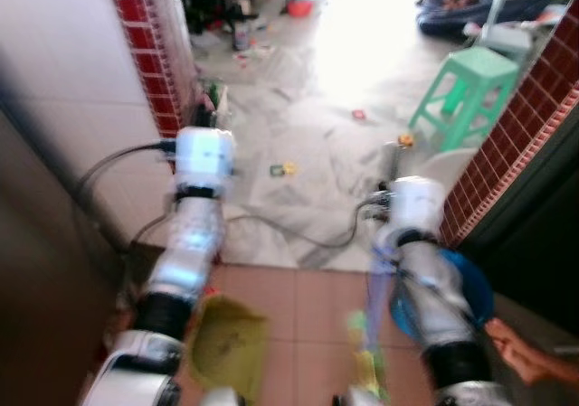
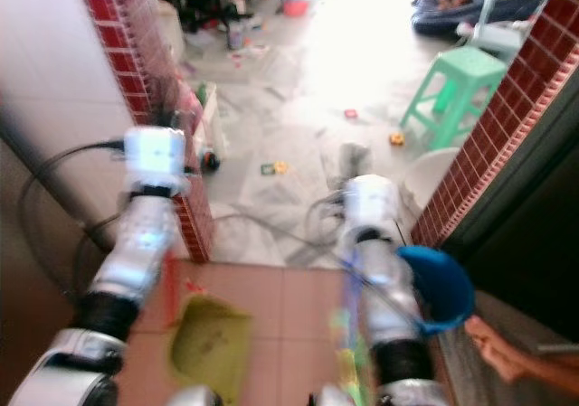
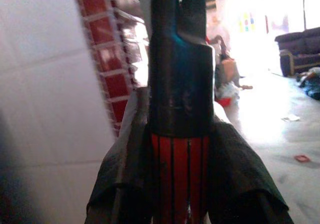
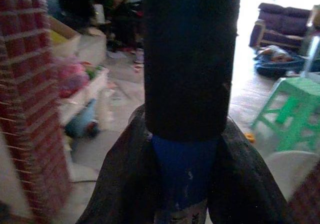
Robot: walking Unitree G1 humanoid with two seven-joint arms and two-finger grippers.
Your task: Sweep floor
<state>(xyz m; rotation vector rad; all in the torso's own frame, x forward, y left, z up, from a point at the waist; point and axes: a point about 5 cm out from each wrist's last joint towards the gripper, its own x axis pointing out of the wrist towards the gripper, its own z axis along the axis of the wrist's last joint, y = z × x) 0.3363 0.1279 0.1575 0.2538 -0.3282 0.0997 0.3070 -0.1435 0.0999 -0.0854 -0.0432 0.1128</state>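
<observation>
Black-capped red-striped handle [image 3: 179, 134] clenched in left gripper [image 3: 180, 194]; right gripper [image 4: 185, 199] grasps blue-and-black handle [image 4: 186, 109], presumably broom; small litter [image 1: 282, 168] on marble floor [image 1: 317, 144] at 12 o'clock.

Both head views are smeared by motion blur. The two silver arms run off the bottom edge. A person's bare foot [image 1: 522, 352] is cut off at the lower right corner. Small coloured scraps [image 1: 282, 168] on the pale marble floor [image 1: 317, 153] are too small to identify. The dark blue sofa [image 4: 277, 17] is cropped.
</observation>
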